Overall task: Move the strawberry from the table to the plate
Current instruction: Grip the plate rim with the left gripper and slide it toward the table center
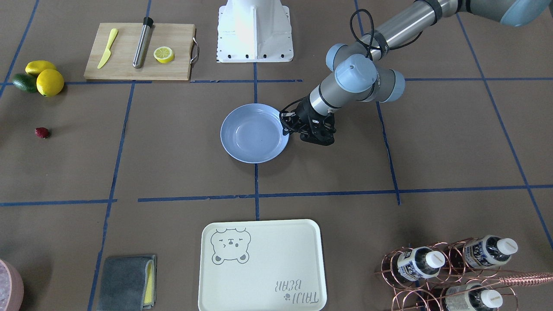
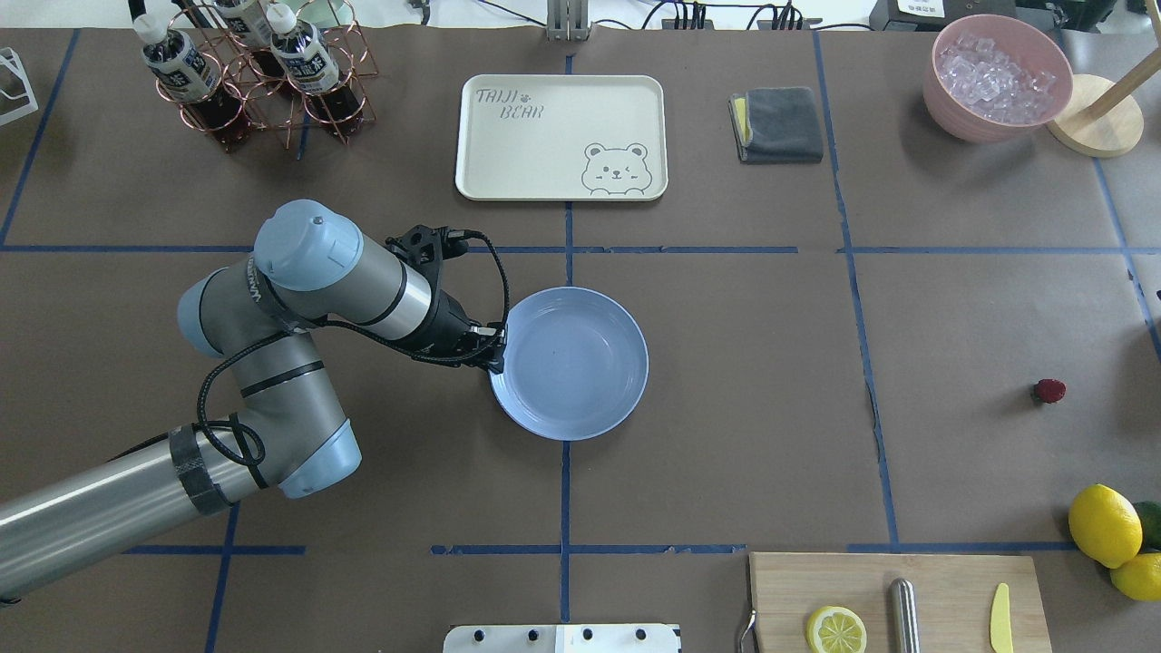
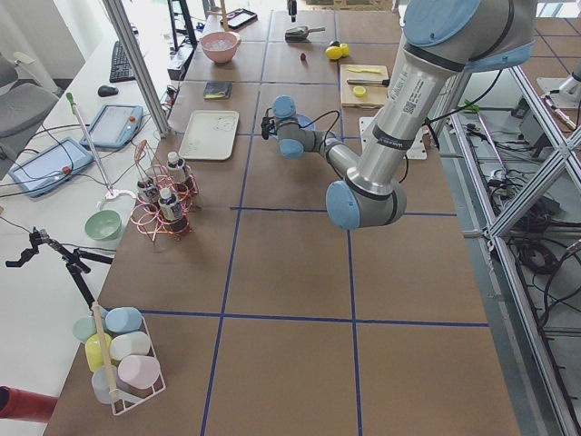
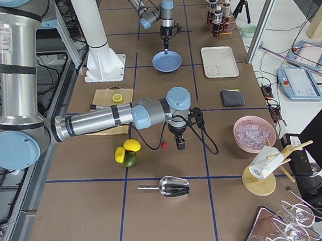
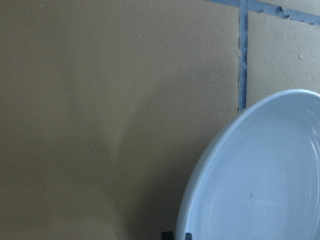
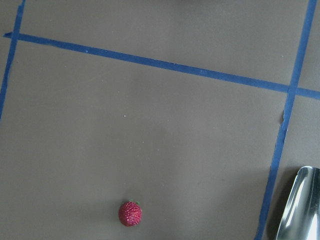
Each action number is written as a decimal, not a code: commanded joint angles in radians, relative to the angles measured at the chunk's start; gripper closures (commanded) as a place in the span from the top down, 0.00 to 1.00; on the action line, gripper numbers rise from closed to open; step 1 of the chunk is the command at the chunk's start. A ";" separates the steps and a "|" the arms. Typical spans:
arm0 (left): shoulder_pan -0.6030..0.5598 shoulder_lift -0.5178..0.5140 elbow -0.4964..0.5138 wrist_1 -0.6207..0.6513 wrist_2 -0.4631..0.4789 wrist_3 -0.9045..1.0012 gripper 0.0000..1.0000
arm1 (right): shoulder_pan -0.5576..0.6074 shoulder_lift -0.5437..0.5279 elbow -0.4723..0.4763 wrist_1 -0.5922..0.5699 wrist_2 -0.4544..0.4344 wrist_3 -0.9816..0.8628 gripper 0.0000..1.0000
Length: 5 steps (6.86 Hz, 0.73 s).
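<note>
- Brown paper under a grid of blue tape covers the counter [image 2: 726, 435], and the task's two things lie well apart on it.
- The strawberry [image 2: 1049, 391] sits alone on bare paper on my right-hand side. It is near the lemons [image 2: 1104, 524] but apart from them, so I judge it can be reached from straight above.
- The plate [image 2: 580, 399] lies empty near the counter's middle, ready to take the berry.
- My left tool [image 2: 496, 358] is down at the plate's rim on the side nearest my left arm. Its own camera shows the two tips close together right at that rim, so I judge it is pinched on the edge, most likely to steady the plate.
- My right tool [image 4: 180, 143] hangs well above the counter and points down just beside the strawberry. It shows only in the side view and its camera catches no tips, but it is fully open.
- That camera has the berry low in its frame, with a metal scoop [image 6: 295, 205] off to the side.
- I judge the pick is not yet made. So small and round a berry may roll if I come down off-centre.
</note>
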 commanded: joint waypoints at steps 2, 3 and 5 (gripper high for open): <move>0.001 -0.001 0.005 -0.003 0.006 0.001 0.00 | -0.002 0.001 -0.001 -0.001 0.000 0.000 1.00; 0.003 -0.001 0.005 -0.003 0.006 0.001 0.00 | -0.002 0.001 -0.001 -0.001 0.000 0.002 1.00; 0.003 0.001 0.002 -0.033 0.031 0.004 0.59 | -0.008 0.002 -0.001 -0.001 0.017 0.000 1.00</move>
